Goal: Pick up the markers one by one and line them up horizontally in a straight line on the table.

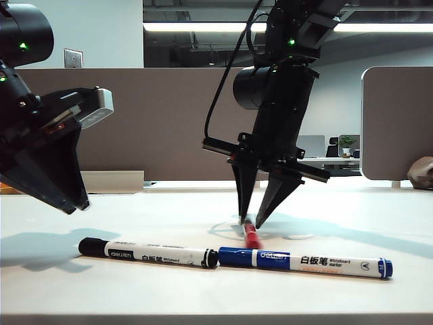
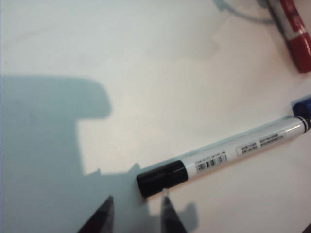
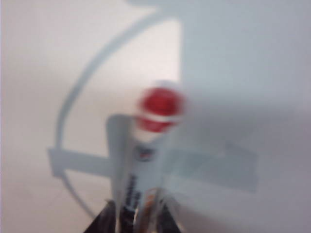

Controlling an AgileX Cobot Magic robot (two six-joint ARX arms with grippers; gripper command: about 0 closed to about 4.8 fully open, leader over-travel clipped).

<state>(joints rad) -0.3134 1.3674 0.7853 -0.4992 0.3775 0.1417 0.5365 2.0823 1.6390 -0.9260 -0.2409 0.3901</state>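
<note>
On the white table (image 1: 61, 291) the black-capped marker (image 1: 147, 254) and the blue-capped marker (image 1: 304, 262) lie end to end near the front edge. Behind them lies the red marker (image 1: 252, 237), its cap pointing forward. My right gripper (image 1: 250, 221) points down onto it. In the right wrist view its barrel (image 3: 146, 170) sits between the fingers of that gripper (image 3: 138, 216), blurred. My left gripper (image 1: 71, 202) hangs open above the table's left side. In the left wrist view it (image 2: 137, 208) is empty, with the black marker's cap (image 2: 160, 177) just beyond the tips.
Brown-grey divider panels (image 1: 162, 122) stand behind the table, with another (image 1: 396, 122) at the right. A brownish lump (image 1: 421, 172) sits at the far right edge. The red marker (image 2: 296, 34) and blue cap (image 2: 303, 104) also show in the left wrist view.
</note>
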